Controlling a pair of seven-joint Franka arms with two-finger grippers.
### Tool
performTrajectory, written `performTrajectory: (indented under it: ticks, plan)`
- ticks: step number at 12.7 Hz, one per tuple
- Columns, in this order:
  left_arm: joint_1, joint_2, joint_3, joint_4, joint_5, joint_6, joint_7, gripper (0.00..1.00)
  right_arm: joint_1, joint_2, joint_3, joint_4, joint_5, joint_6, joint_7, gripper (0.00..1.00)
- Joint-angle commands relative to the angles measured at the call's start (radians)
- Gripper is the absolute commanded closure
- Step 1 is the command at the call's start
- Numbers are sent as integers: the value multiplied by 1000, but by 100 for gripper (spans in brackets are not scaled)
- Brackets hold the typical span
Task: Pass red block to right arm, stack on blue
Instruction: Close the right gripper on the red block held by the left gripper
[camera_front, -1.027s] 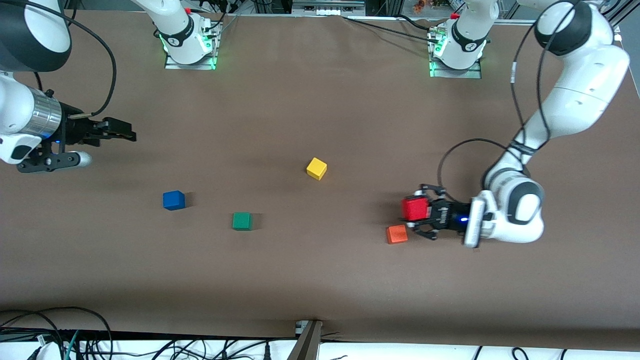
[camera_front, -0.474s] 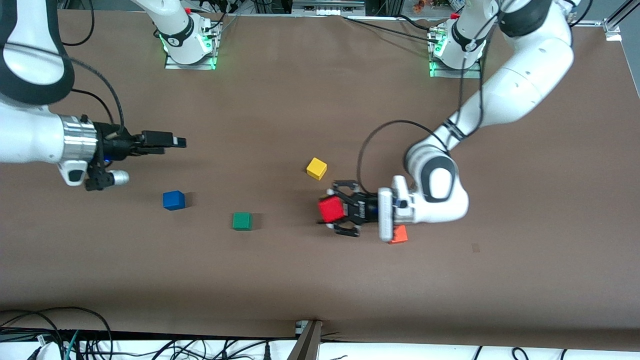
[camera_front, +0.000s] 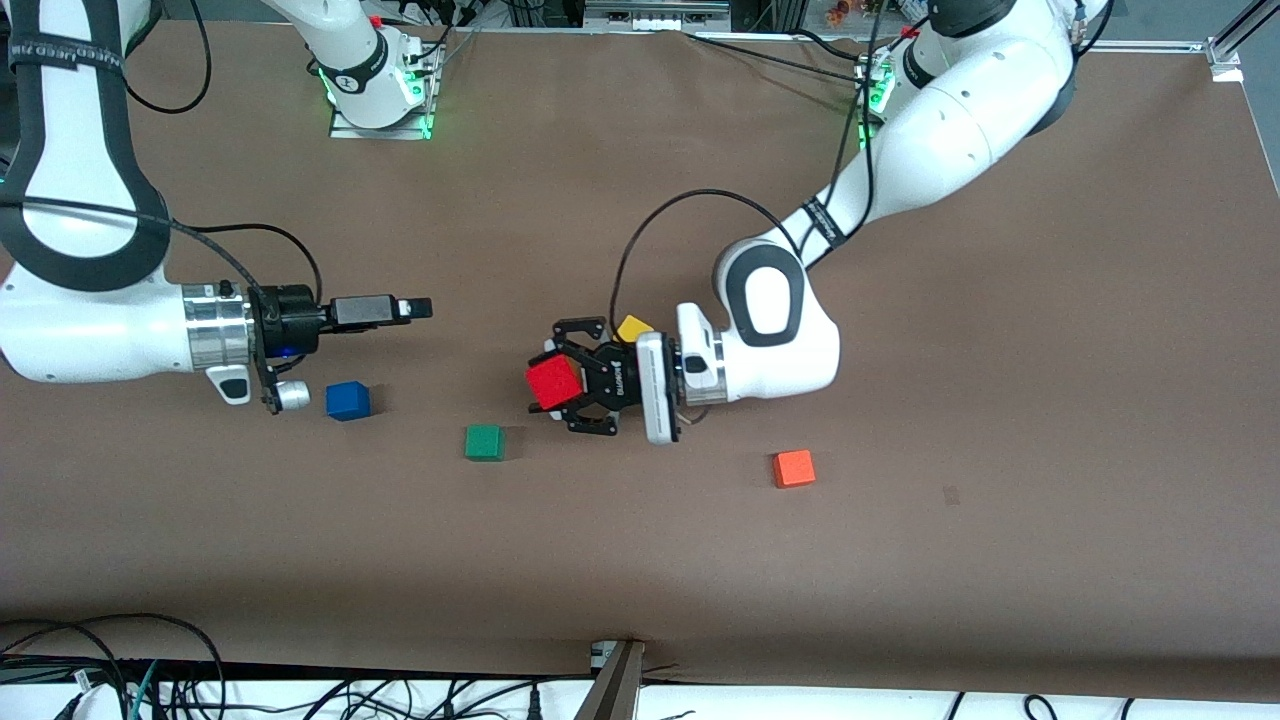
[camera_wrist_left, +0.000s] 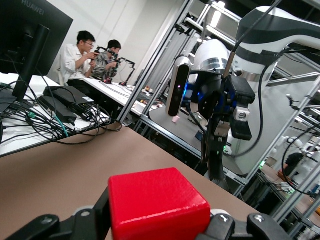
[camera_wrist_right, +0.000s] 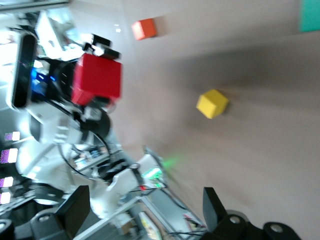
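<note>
My left gripper (camera_front: 553, 385) is shut on the red block (camera_front: 553, 383) and holds it in the air over the table between the green and yellow cubes. The red block (camera_wrist_left: 157, 205) fills the left wrist view between the black fingers. In the right wrist view the red block (camera_wrist_right: 97, 80) shows in the claw. My right gripper (camera_front: 420, 307) is open and empty, level over the table near the blue cube (camera_front: 347, 400), and points toward the red block across a gap. Its fingers (camera_wrist_right: 75, 210) stand wide apart. The blue cube rests alone on the table.
A green cube (camera_front: 484, 442) lies between the blue cube and the left gripper. A yellow cube (camera_front: 634, 328) is partly hidden by the left gripper's wrist. An orange cube (camera_front: 794, 468) sits toward the left arm's end. Cables run along the front edge.
The left arm carried the red block from beside the orange cube toward the right arm's end, past the yellow cube. The right gripper reached in toward the middle, still open.
</note>
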Motion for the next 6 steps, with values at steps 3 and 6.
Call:
performTrajectory:
  ticks: [3, 6]
  plan:
    - [-138, -4, 114, 134, -18, 31, -96, 100, -1, 61, 19, 15, 163, -15, -24, 0]
    - [-140, -4, 114, 139, -18, 32, -104, 100, -1, 87, 25, 15, 229, -15, -15, 0]
